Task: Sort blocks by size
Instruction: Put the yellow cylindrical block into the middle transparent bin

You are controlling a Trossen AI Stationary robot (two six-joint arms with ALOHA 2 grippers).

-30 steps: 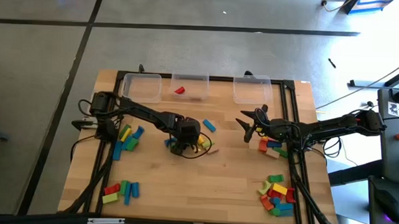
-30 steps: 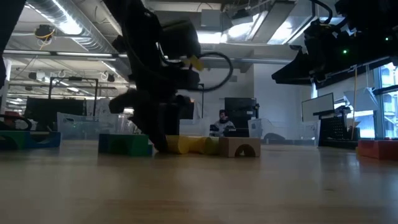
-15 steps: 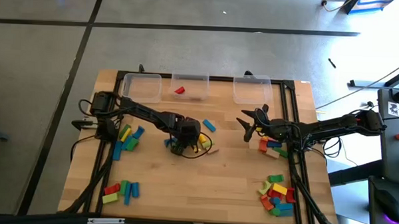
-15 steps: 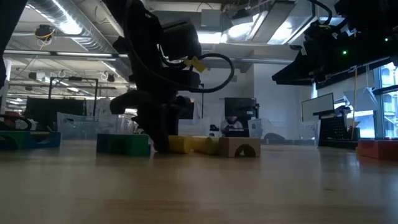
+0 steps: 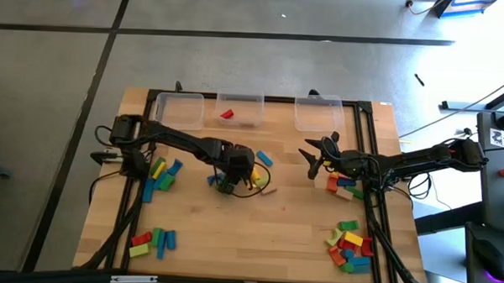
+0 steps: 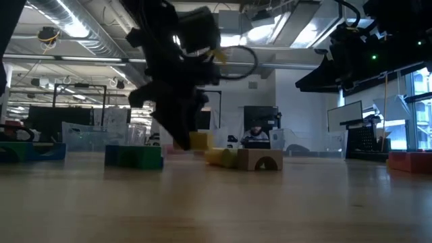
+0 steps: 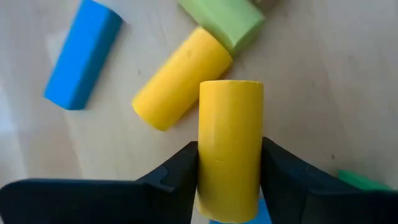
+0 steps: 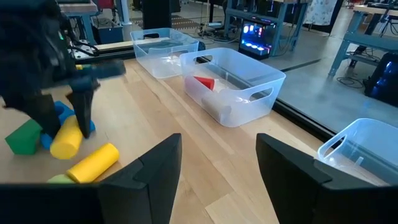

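Left wrist view: my left gripper clamps a yellow cylinder across its sides, long axis running straight out fwd between the fingers, clear of the table. Second yellow cylinder lies just beyond. Right gripper spread empty, well apart.

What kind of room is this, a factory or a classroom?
Probably a robotics lab or workshop: a wooden table with two robot arms, clear bins for toy blocks, a bare concrete floor, and desks with screens behind.
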